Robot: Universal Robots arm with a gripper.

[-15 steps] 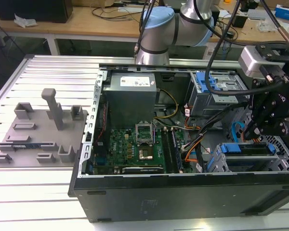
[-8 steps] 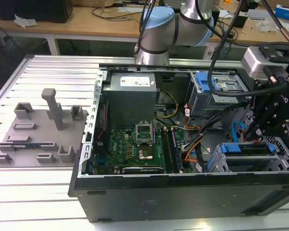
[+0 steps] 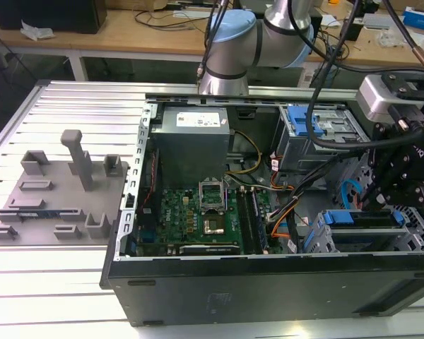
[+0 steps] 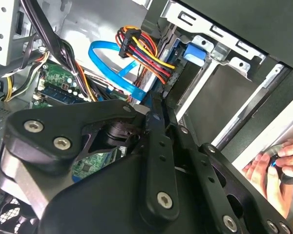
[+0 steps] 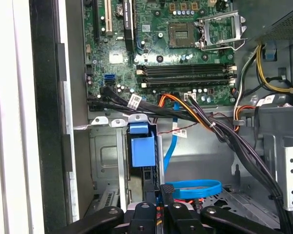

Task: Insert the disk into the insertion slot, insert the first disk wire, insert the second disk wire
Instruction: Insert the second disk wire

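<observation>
The disk [image 3: 359, 220], framed by its blue carrier, sits inside the insertion slot [image 3: 418, 239], a grey perforated cage at the exterior view's right. Its blue carrier tab [image 5: 141, 146] shows in both wrist views [image 4: 194, 52]. My gripper [image 3: 380, 199] hangs just above the disk's rear end, its fingers pressed together [image 4: 161, 101]. Right beyond the tips runs a red, yellow and black wire bundle [image 4: 146, 51] beside a flat blue wire [image 4: 110, 61]. That blue wire loops near my gripper [image 5: 162, 191] as well [image 5: 193, 187]. Whether anything is pinched between the fingers I cannot tell.
The open computer case [image 3: 219, 282] holds a green motherboard [image 3: 198, 219] and a grey power supply [image 3: 191, 141]. A taller bay with a blue latch [image 3: 304, 123] stands behind. A person's hand [image 4: 266, 168] rests outside the case wall. A grey fixture plate [image 3: 49, 191] lies at the exterior view's left.
</observation>
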